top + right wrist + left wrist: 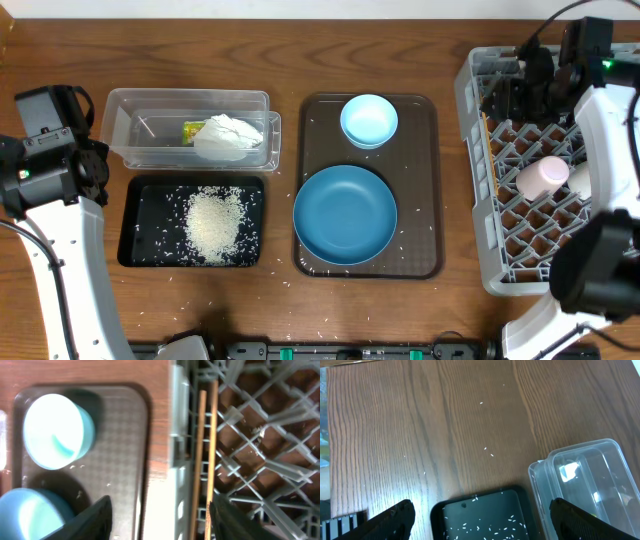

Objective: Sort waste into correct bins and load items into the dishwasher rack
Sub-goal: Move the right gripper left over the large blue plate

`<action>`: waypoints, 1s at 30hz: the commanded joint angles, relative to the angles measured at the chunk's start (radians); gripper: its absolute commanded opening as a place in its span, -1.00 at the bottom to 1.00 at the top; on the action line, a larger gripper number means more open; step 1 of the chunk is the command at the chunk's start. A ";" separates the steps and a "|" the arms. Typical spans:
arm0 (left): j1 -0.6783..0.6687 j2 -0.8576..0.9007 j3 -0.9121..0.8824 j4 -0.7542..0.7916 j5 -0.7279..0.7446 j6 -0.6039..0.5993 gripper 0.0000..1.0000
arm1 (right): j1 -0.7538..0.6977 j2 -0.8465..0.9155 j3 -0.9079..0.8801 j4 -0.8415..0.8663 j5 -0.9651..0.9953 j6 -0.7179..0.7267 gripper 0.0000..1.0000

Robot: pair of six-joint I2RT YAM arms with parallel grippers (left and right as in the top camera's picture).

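In the right wrist view my right gripper (160, 512) is open over the left wall of the grey dishwasher rack (177, 420). The wooden chopsticks (201, 450) lie free in the rack beside its right finger. A pale pink cup (542, 177) lies in the rack (480, 250), with a white cup (580, 178) partly hidden behind the arm. The large dark-blue bowl (345, 214) and the small light-blue bowl (369, 120) sit on the brown tray. My left gripper (482, 510) is open and empty above the table to the left of the black tray (485, 510). The clear tub (130, 110) holds the tissue (228, 137) and the wrapper (193, 130). A rice pile (213, 222) lies in the black tray (135, 250).
The dark brown serving tray (420, 250) lies between the bins and the rack, with stray rice grains on it. More grains (489, 451) are scattered on the wooden table. My left arm (50, 160) stands at the table's left edge.
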 commanded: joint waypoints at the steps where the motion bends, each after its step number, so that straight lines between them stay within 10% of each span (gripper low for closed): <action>1: 0.003 0.001 0.003 -0.003 -0.009 -0.002 0.78 | 0.034 -0.100 0.024 -0.017 -0.027 0.032 0.29; 14: 0.003 0.001 0.003 -0.003 -0.009 -0.002 0.79 | 0.343 -0.150 0.016 -0.175 -0.111 0.048 0.98; 30: 0.003 0.001 0.003 -0.003 -0.009 -0.002 0.78 | 0.880 -0.103 -0.156 0.029 0.203 0.390 0.98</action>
